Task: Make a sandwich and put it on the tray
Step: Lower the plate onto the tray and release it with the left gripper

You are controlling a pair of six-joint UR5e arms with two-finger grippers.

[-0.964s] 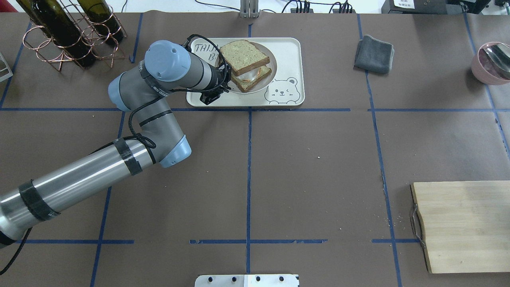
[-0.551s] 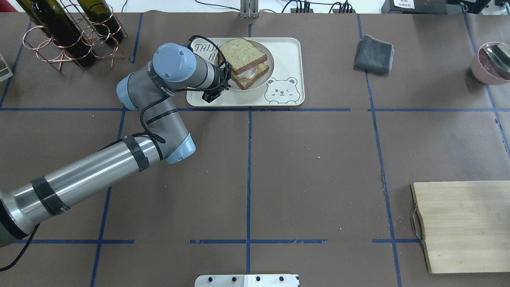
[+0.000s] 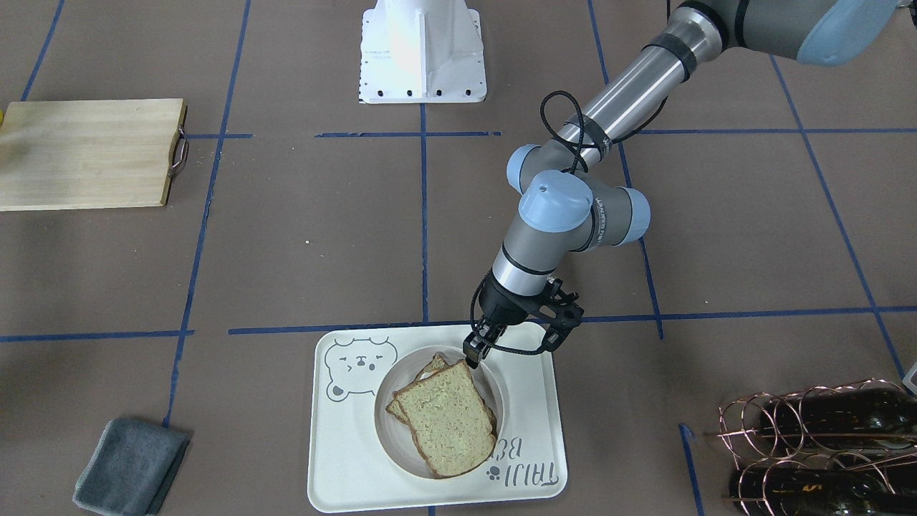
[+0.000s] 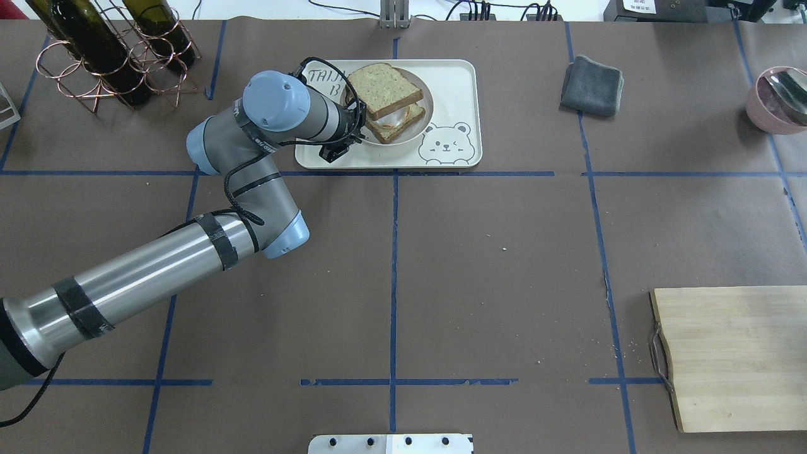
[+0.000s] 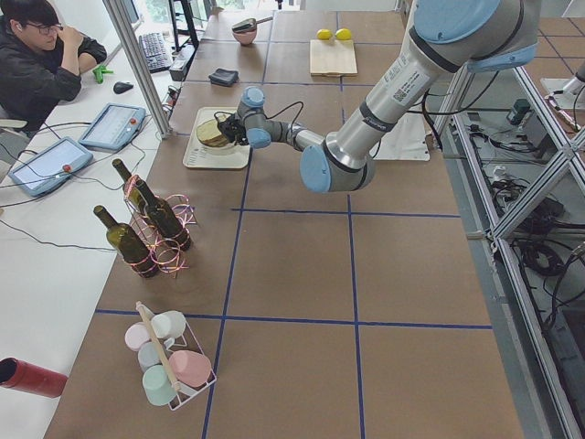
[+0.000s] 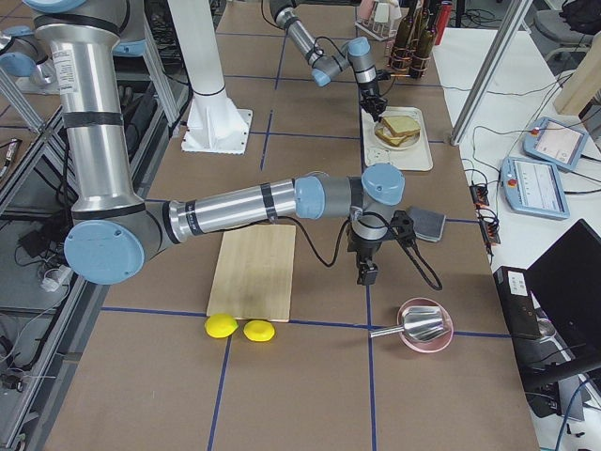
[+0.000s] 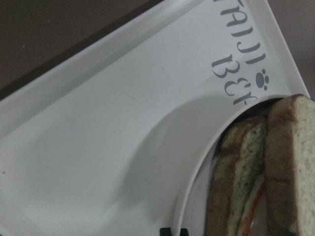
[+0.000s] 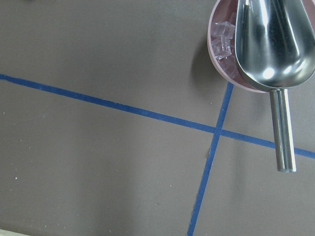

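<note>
Cannot tell the opening of the right gripper (image 6: 366,274), seen only side-on above the table (image 6: 310,357) by the bowl (image 4: 760,113); farther out, see the left gripper (image 3: 476,350) narrowed, pinching the rim of the dish (image 3: 390,444) beside the sandwich (image 3: 445,417), lying on that dish inside the tray (image 3: 344,459).

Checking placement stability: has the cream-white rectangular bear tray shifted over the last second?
No. The cream-white rectangular plastic tray keeps its near edge just beyond the same blue tape line, unchanged in the overhead view.
</note>
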